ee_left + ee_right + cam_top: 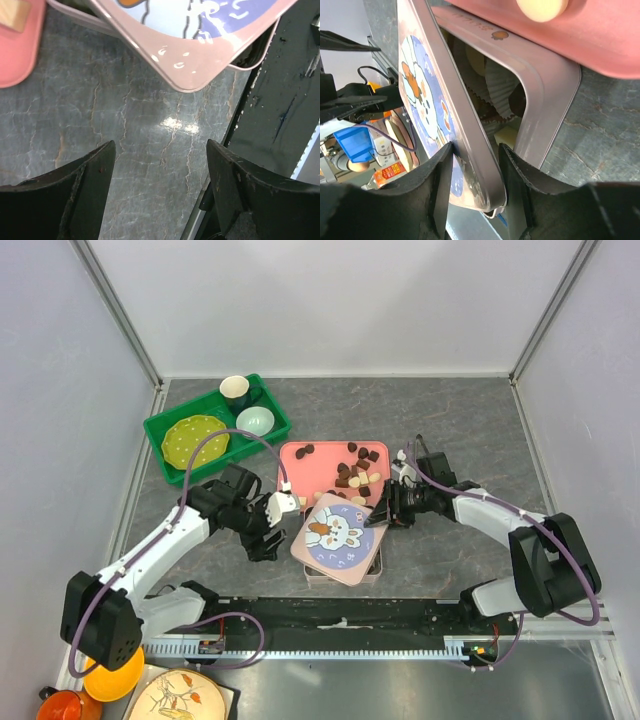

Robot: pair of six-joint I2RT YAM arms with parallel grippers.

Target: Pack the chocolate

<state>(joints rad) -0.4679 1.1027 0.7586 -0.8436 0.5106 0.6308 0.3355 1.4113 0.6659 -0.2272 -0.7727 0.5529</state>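
Note:
The chocolate [355, 475], dark brown and cream pieces, lies scattered on a pink tray [290, 455]. In front of the tray stands a silver tin [545, 100] holding paper cups [497, 85] and a cream piece [507, 136]. A lid [338, 532] printed with a rabbit lies tilted over the tin. My right gripper [476, 150] straddles the lid's right rim with its jaws apart: one finger touches the printed face, the other sits under the rim, inside the tin. My left gripper [160, 145] hangs open and empty over the table, just left of the lid [200, 55].
A green basket [160, 430] at the back left holds a yellow-green plate [195, 438] and two cups. A black rail [340, 615] runs along the near edge in front of the tin. White walls enclose the table on three sides.

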